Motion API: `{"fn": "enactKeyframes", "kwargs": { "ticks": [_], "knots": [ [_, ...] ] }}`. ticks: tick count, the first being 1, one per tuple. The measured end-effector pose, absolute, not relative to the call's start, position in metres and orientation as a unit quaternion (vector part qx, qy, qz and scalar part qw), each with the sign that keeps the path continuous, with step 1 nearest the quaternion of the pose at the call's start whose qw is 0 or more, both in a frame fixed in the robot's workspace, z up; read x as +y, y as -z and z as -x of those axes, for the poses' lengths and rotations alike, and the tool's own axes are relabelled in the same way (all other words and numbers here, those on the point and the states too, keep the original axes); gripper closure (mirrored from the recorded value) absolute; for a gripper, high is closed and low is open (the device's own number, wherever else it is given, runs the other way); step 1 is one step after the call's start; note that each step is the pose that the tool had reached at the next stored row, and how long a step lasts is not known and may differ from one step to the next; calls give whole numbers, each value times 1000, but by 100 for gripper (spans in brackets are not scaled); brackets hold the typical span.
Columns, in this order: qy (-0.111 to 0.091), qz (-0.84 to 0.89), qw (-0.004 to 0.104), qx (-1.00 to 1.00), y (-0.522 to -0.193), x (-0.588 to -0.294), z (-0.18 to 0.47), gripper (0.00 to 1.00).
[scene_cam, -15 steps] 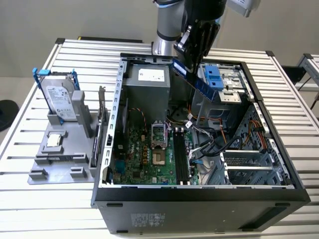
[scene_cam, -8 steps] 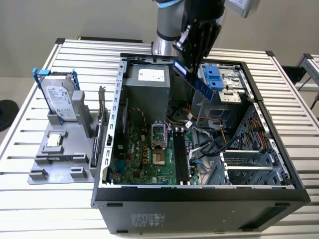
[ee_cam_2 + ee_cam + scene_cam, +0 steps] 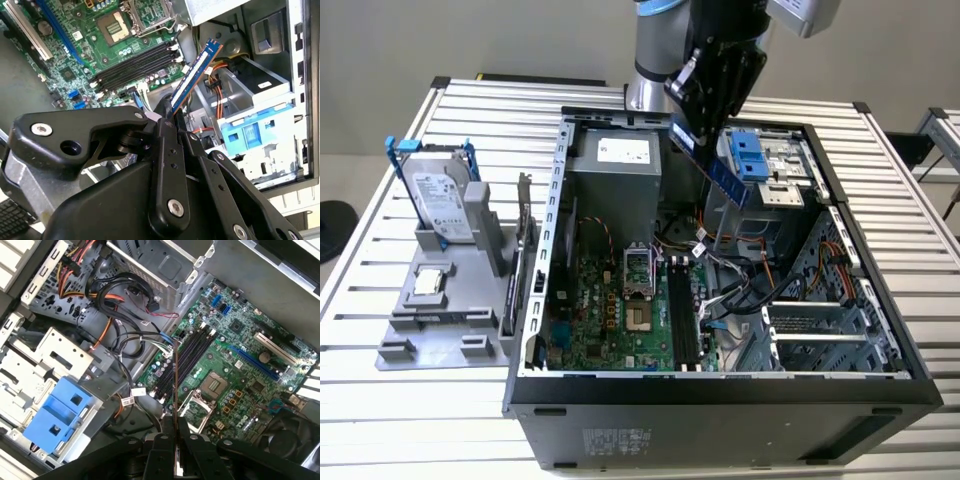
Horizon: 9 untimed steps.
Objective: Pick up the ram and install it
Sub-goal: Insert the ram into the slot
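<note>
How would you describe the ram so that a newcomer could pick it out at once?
Find the open computer case. Over it the black claw grips the ram, a thin blue strip tilted in the air. Unlike the broad silver hard drive outside the case, it is narrow and long.

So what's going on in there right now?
The arm's gripper is shut on the ram, holding it tilted in the air over the open computer case. The stick is not seated yet: the black memory slots on the motherboard inside the case are empty.
</note>
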<state>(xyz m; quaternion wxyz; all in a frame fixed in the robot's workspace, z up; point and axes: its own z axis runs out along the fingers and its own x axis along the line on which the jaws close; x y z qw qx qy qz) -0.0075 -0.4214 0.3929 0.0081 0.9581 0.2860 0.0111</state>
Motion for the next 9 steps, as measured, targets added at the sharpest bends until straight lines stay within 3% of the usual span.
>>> {"fn": "enactKeyframes", "kwargs": {
  "ticks": [9],
  "knots": [
    [-11, -969, 9, 245, -393, -421, 7, 100]
  ]
}}
